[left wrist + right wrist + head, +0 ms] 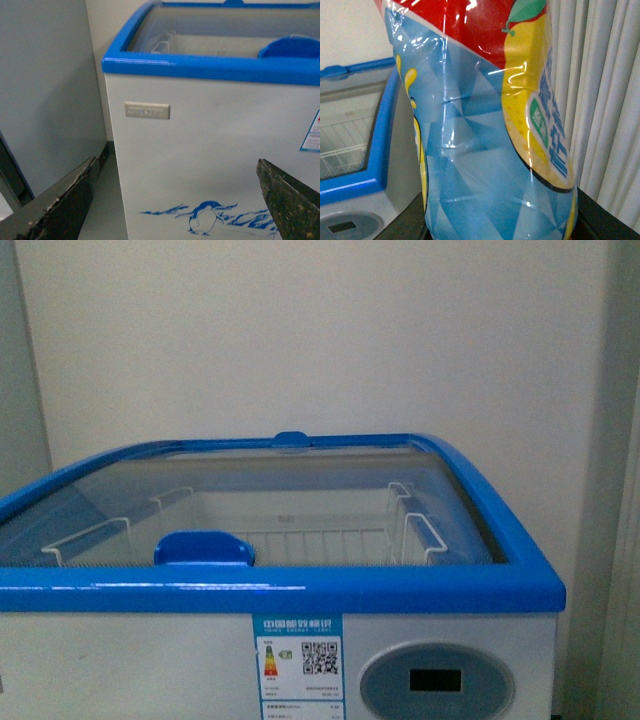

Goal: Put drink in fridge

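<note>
So the fridge [150,660] is dead ahead in the front view, white body with a blue rim, up against a plain wall [300,330]. The curved glass lid [300,475] looks to be over the whole top, with a blue handle [204,548] at the near edge and white wire baskets [415,530] showing through the glass. There's an energy label [296,665] and a round display [436,681] on the front. The left gripper [176,161] is down low facing the fridge's front near its left corner, fingers [65,205] spread wide and empty, with the penguin [204,217] decal just past them and a grey cabinet [45,90] off to the side. The drink [485,150] is in the right gripper [495,232]. It's a bottle with a blue, yellow and red wrap that fills the wrist view, with dark finger bits hugging it on both sides. It's outside the fridge, off the right front corner, with a pale curtain [605,90] beside it.
</note>
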